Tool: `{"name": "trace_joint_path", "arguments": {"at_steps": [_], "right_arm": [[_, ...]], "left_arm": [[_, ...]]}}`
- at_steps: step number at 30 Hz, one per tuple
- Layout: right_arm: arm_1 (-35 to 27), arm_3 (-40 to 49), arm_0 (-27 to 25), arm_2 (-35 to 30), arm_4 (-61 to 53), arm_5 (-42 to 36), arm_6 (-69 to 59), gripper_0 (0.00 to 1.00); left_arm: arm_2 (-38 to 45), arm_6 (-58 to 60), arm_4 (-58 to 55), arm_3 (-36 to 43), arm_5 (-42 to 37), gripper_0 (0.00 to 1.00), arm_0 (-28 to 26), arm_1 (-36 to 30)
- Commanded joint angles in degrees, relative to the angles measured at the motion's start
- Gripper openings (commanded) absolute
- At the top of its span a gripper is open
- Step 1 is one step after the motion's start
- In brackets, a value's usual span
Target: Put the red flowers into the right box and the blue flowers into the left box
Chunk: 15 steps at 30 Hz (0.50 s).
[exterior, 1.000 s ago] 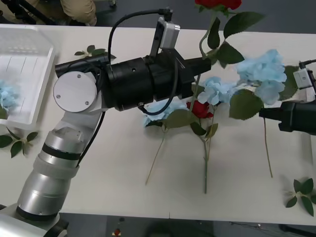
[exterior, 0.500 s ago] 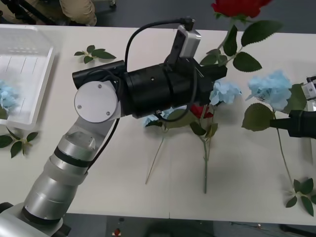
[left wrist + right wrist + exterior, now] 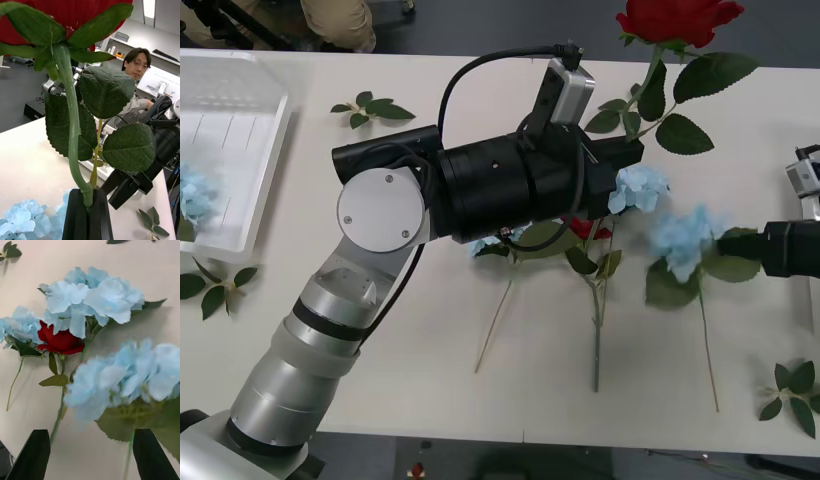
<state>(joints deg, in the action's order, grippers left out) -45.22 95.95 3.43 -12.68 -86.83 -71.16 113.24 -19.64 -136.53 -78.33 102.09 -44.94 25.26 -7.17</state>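
My left gripper (image 3: 630, 150) is shut on the stem (image 3: 73, 142) of a red flower, whose head (image 3: 675, 18) is held high over the table's far side. The black fingers (image 3: 88, 217) clamp the stem's lower part. My right gripper (image 3: 730, 245) stands open at the right edge. A blurred blue flower (image 3: 123, 378) lies just ahead of its spread fingers, with its stem running between them untouched. On the table lie another red flower (image 3: 585, 228) and more blue flowers (image 3: 640, 187). The left box (image 3: 240, 130) holds a blue flower (image 3: 192, 195). The right box is out of view.
Loose leaf sprigs lie at the back left (image 3: 370, 105), beside the left box (image 3: 210, 290) and at the front right (image 3: 795, 395). My bulky left arm (image 3: 480, 190) spans the table's middle. A person sits beyond the table (image 3: 137, 65).
The blue flower has left my right gripper and dropped down and to the left, towards the table. My left arm has moved the red flower slightly to the right.
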Motion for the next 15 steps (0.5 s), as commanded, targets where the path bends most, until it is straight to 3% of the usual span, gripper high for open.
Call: {"name": "trace_joint_path", "arguments": {"at_steps": [1, 15], "right_arm": [[-0.83, 0.90, 1.05, 0.29, -4.05, -1.00, 5.76, 0.65], [1.80, 0.90, 2.63, 1.08, -18.11, -1.44, 31.08, 0.68]], "left_arm": [[0.66, -3.22, -0.25, 1.09, 0.20, 0.00, 1.19, 0.22], [0.66, -3.22, -0.25, 1.09, 0.20, 0.00, 1.19, 0.22]]}}
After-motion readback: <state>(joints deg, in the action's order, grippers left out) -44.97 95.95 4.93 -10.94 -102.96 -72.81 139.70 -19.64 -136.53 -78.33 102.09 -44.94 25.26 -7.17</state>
